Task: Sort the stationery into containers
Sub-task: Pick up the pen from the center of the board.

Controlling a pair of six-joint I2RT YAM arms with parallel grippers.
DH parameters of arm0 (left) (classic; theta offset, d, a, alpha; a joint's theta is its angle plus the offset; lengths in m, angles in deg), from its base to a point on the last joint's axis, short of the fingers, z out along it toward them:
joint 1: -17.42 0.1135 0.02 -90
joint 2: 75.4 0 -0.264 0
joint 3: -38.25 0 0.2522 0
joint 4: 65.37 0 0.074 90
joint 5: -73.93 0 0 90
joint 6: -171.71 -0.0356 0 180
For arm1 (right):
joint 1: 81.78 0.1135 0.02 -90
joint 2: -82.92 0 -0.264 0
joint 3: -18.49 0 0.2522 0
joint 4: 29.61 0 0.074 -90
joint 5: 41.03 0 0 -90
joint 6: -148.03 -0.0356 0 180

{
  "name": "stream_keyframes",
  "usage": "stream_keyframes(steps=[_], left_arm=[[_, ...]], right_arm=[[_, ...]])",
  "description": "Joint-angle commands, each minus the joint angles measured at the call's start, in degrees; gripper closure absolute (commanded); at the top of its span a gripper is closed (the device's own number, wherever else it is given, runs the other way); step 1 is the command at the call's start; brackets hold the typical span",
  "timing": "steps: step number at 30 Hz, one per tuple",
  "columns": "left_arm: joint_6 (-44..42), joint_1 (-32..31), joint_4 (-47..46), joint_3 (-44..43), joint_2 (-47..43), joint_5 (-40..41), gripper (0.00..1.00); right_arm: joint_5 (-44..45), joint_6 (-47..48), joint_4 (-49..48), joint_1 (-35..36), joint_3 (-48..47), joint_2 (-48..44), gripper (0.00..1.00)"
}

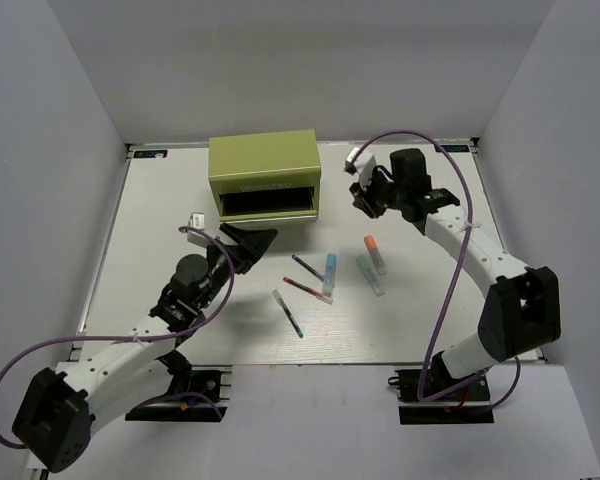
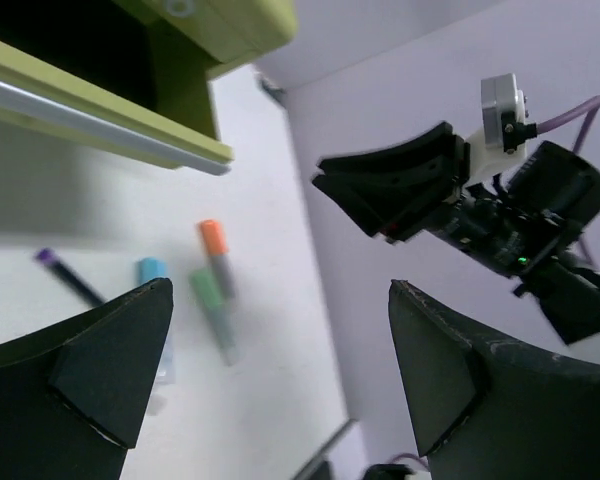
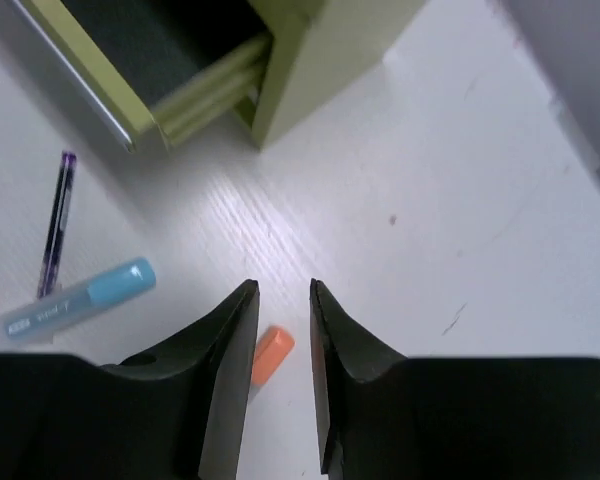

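Observation:
The olive-green chest (image 1: 265, 165) stands at the back of the table with its lower drawer (image 1: 270, 204) pulled open. In front lie the orange highlighter (image 1: 374, 252), green highlighter (image 1: 369, 273), light blue highlighter (image 1: 330, 272), dark pen (image 1: 307, 267), red pen (image 1: 308, 291) and white-green pen (image 1: 288, 313). My left gripper (image 1: 248, 245) is wide open and empty, just in front of the drawer front. My right gripper (image 1: 364, 198) is empty, jaws a narrow gap apart, hovering right of the chest above the orange highlighter's cap (image 3: 272, 352). The light blue highlighter (image 3: 75, 300) and the dark pen (image 3: 56, 225) show in the right wrist view.
The white table (image 1: 180, 300) ends at grey walls on three sides. The left wrist view shows the drawer's edge (image 2: 100, 110), the orange highlighter (image 2: 213, 245), the green highlighter (image 2: 210, 300) and the right gripper (image 2: 400, 190) against the wall.

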Motion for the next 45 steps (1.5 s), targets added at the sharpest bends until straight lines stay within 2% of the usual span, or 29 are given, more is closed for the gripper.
stream_keyframes(steps=[1,2,3,5,9,14,20,25,33,38,40,41,44,45], left_arm=[[-9.37,0.37,24.64,-8.43,-2.17,3.3,0.01],[-12.6,0.37,32.6,-12.9,-1.47,4.7,0.01],[-12.63,0.37,35.81,-15.12,-0.42,4.71,0.01],[-17.98,0.37,44.14,-20.73,3.44,5.42,0.01],[-20.72,0.37,52.25,-26.38,10.21,4.8,0.01],[-21.6,-0.94,52.9,-26.83,12.42,1.47,0.01],[-22.65,-0.94,51.75,-24.02,7.16,1.99,0.01],[-23.27,-0.94,52.37,-24.63,6.45,1.99,0.01],[-23.88,-0.94,50.35,-26.29,11.27,-2.05,0.01],[-24.41,-0.94,49.82,-27.44,14.09,-3.37,0.01],[-24.41,-0.94,49.3,-27.44,14.09,-3.37,0.01],[-24.41,-0.94,49.29,-27.44,14.09,-3.89,0.01],[-24.41,-0.94,48.24,-26.83,13.57,-3.9,0.01],[-24.41,-0.94,48.24,-26.83,13.04,-3.9,0.01]], right_arm=[[-1.37,-9.44,6.59,-2.52,2.05,1.08,0.68],[-1.73,-11.27,7.37,-3.74,3.02,1.34,0.66],[-2.17,-11.72,8.25,-3.93,3.63,1.43,0.66],[-2.87,-13.3,8.96,-4.63,4.25,2.57,0.55],[-2.35,-14.01,10.72,-5.6,6.89,5.81,0.41],[-0.15,-15.15,10.73,-5.87,7.15,11.01,0.4],[4.94,-16.03,6.86,-5.86,7.95,13.91,0.37],[6.44,-16.47,5.97,-5.95,8.3,14.18,0.37],[8.99,-17.62,5.01,-6.39,8.47,16.28,0.37],[9.43,-17.97,5.01,-6.75,8.21,18.13,0.4],[9.08,-17.79,5.45,-7.01,7.86,18.74,0.47],[8.9,-17.71,5.62,-7.1,8.03,18.75,0.55],[6.98,-16.75,6.15,-7.45,7.86,17.87,0.7],[5.14,-16.3,7.54,-7.62,7.69,17.26,0.79]])
